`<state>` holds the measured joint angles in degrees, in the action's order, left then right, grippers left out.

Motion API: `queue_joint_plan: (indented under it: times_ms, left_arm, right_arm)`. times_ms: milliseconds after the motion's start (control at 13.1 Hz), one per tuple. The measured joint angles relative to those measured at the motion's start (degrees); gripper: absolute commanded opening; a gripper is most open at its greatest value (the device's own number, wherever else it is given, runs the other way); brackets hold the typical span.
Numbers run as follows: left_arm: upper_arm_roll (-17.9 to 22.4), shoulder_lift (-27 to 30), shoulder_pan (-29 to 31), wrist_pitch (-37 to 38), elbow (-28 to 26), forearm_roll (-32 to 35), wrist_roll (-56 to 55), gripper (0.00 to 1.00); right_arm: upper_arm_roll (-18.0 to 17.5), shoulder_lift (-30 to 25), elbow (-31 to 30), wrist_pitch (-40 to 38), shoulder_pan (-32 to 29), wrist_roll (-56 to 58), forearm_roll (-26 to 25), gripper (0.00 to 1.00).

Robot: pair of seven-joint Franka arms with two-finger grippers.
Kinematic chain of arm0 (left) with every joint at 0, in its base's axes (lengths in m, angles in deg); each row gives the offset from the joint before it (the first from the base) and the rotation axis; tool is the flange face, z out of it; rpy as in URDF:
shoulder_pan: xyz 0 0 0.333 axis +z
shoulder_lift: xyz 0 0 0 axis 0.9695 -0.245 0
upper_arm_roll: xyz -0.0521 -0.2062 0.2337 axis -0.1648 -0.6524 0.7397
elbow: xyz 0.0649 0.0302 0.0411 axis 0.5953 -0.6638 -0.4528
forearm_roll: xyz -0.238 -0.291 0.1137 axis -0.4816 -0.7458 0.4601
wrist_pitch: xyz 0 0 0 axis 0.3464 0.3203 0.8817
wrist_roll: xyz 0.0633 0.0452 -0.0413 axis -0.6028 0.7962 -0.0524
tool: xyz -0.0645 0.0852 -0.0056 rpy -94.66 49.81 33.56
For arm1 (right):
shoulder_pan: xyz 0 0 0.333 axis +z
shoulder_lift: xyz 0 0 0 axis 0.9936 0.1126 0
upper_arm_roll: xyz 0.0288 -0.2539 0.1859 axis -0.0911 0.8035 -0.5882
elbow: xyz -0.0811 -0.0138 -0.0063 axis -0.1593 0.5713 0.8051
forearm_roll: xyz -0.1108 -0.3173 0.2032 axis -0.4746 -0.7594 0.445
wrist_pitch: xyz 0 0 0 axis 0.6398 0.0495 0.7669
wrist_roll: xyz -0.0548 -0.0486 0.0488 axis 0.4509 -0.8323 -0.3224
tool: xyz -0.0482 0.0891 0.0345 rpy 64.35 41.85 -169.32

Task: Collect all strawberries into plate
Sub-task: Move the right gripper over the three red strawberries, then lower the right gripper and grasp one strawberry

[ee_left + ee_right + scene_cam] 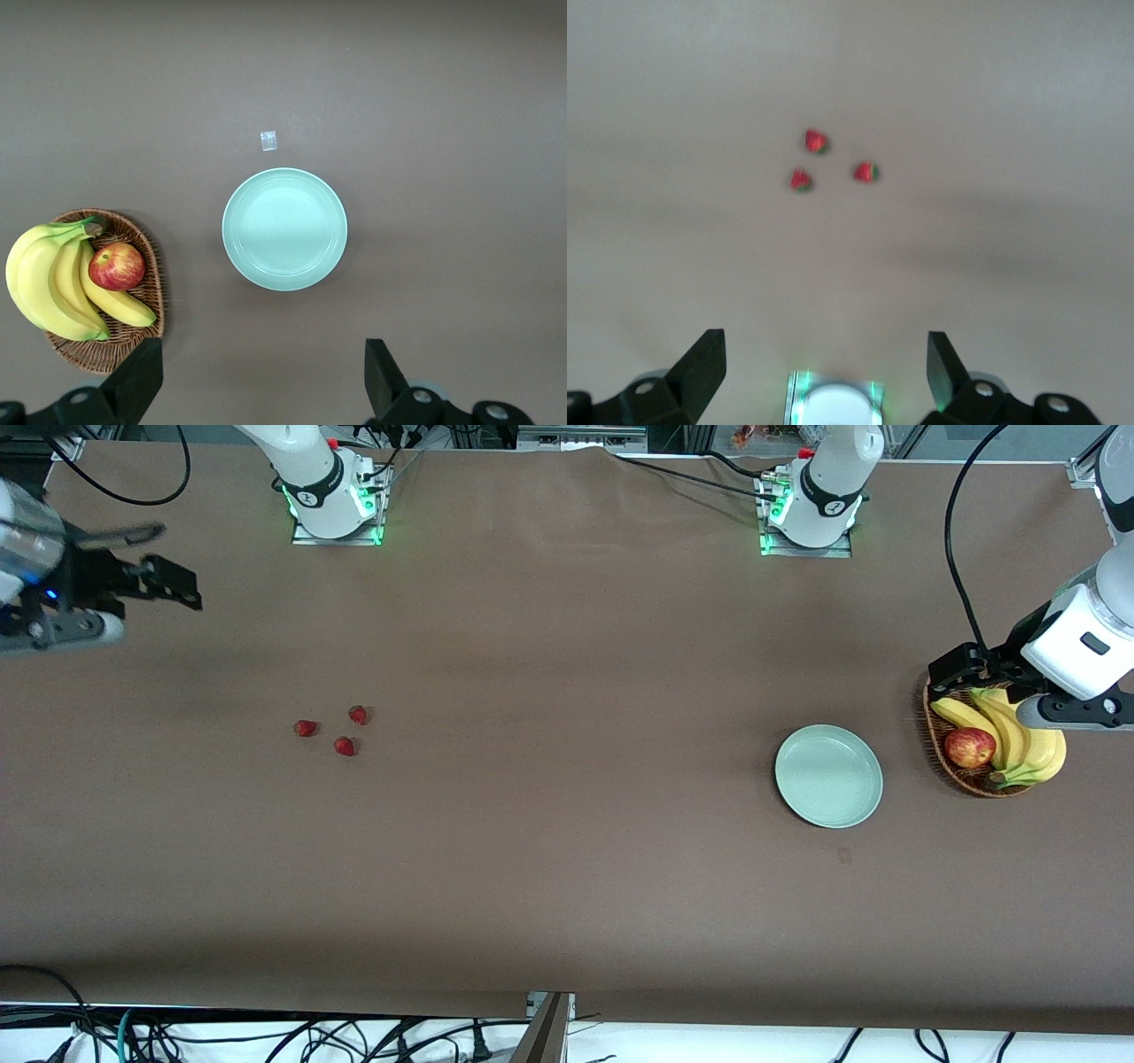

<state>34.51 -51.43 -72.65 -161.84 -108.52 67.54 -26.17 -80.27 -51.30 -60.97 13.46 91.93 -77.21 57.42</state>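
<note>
Toward the right arm's end of the table, three strawberries (334, 730) lie well apart from the plate (828, 776); light, soft and probably easily bruised, each wants a gentle pinch across its body by the spread-fingered right gripper (151, 562), while the left gripper (261, 376), equally spread and empty, waits over the wicker basket (930, 726).

Two white Franka arms rose from square metal base plates lit green at the edges, each base ringed by a black band with a small white mark. Black cables looped from the arms. The left tool (966, 677) and the right tool (159, 558) were black, with grey camera mounts beneath white wrists.
</note>
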Motion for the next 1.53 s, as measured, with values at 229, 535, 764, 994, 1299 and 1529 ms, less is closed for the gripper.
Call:
queue_joint_plan:
  times_ms: [229,535,764,994,1299,1529]
  left_arm:
    - [-0.05,0.0,-0.13,-0.02,0.0,0.0,0.0,1.0]
    - [-0.06,0.0,-0.13,-0.02,0.0,0.03,0.0,1.0]
    - [-0.16,0.0,-0.23,-0.03,0.01,0.03,0.0,1.0]
    - [-0.19,0.0,-0.29,-0.05,0.01,0.03,0.0,1.0]
    - [-0.19,0.0,-0.29,-0.05,0.01,0.03,0.0,1.0]
    - [-0.19,0.0,-0.29,-0.05,0.01,0.03,0.0,1.0]
  right_arm:
    - [0.03,2.91,-13.42,17.74,-0.03,-0.04,-0.03,1.0]
    - [0.03,11.01,-20.61,33.4,-0.03,-0.07,-0.04,1.0]
    - [0.13,17.25,-21.75,40.61,-0.14,-0.19,-0.04,1.0]
    - [0.32,19.65,-26.08,49.31,-0.93,-0.21,-0.04,1.0]
    - [0.42,19.79,-30.69,53.87,-1.54,-0.21,-0.04,0.98]
    - [0.43,19.78,-31.98,54.04,-1.56,-0.21,-0.04,0.84]
